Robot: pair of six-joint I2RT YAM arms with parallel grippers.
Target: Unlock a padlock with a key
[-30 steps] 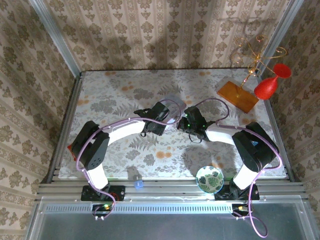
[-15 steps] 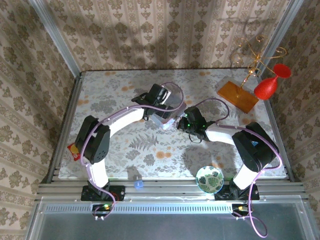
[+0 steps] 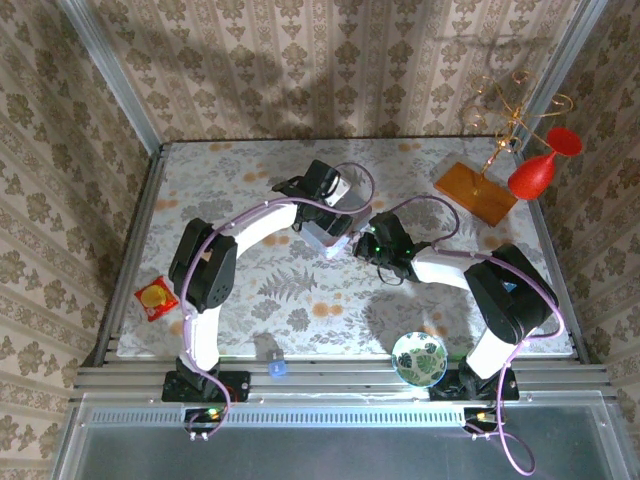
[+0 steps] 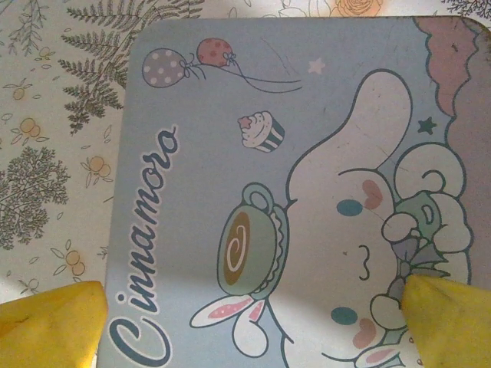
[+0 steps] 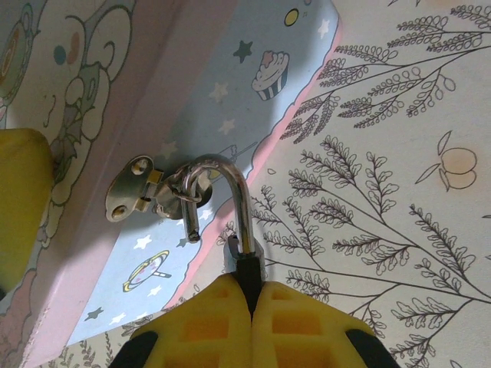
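R wrist, padlock [image 5: 244, 215]: centre frame. Shackle hooked thru hasp [image 5: 130, 188] on tin box [image 5: 222, 92]; short leg looks free of body.
R wrist, right gripper [image 5: 248, 295]: bottom centre, clamped on padlock body. Risk: skewed pull, so shackle snags hasp and box drags.
L wrist, left gripper [image 4: 245, 322]: fingertips at lower corners, spread wide, holding nothing, above box lid. Risk: box unbraced, may slide.
Top, vs 1 s ago: left arm [image 3: 250, 225] reaches further up-frame and its jaws are wider. Box is uncovered at centre. Right arm [image 3: 450, 265] unmoved.
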